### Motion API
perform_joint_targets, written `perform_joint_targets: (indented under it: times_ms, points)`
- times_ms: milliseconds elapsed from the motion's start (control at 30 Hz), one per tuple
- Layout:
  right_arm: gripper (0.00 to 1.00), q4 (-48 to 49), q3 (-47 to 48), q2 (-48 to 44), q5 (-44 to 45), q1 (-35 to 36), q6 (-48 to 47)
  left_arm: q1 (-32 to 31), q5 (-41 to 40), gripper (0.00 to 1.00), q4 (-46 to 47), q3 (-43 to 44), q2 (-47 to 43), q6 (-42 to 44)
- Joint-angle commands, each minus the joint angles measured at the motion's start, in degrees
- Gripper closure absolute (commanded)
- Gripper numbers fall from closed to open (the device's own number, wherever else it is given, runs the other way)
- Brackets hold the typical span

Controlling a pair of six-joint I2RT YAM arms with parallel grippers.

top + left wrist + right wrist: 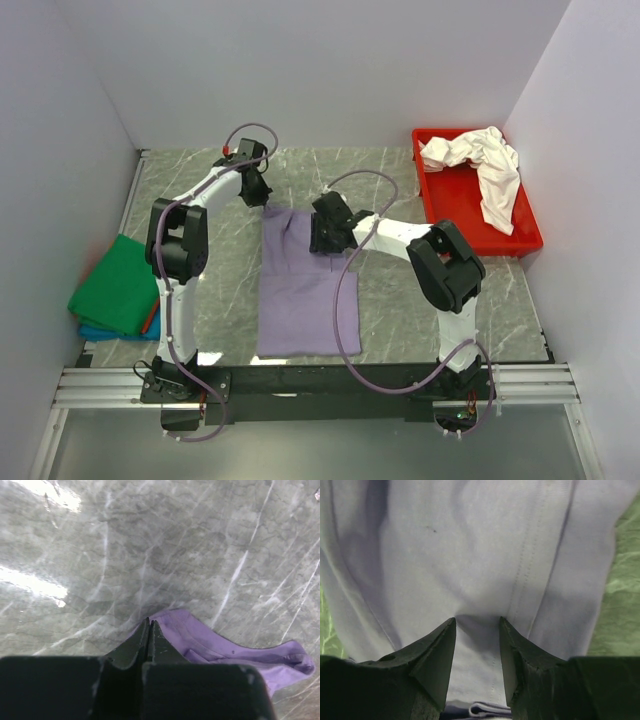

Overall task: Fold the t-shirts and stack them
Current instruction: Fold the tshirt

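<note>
Wrist views reveal left fingers [141, 645] pressed together at the lavender shirt [300, 290]'s far corner, right fingers [435, 655] spread over it; bare desk [395, 320] flanks both long edges.

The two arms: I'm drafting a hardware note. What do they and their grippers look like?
The left arm and right arm have white links, bulky black joint housings and a mauve cable looping alongside. The left gripper and right gripper are black, with two wedge-shaped fingers tapering to tips.

Grey marble table [400, 300] with lavender t-shirt [300, 300] mid-table, folded green-topped shirt stack [118, 290] left, red tray [487, 246] right.
</note>
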Motion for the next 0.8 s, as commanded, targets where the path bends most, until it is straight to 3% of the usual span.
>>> perform_joint_targets:
  times_ms: [0,467,633,733,767]
  points:
    - [0.52,0.4,-2.7,-1.9,1.8,-1.1,0.8,0.8,-2.2,0.99,-0.1,2.5,-0.6,1.9]
    - [0.53,2.0,-6.0,-2.2,1.2,-1.3,1.1,1.8,0.1,0.99,7.7,0.1,-1.5,6.3]
    - [0.53,2.2,-6.2,-1.9,1.1,-1.3,1.0,2.2,0.7,0.94,8.1,0.9,-0.4,7.4]
    - [0.53,2.4,-6.3,-2.0,0.6,-1.5,1.0,2.4,1.4,0.75,9.3,0.4,-0.2,8.2]
    - [0.53,2.5,-6.4,-2.0,0.5,-1.6,1.0,2.5,1.9,0.61,9.8,0.2,-0.3,8.7]
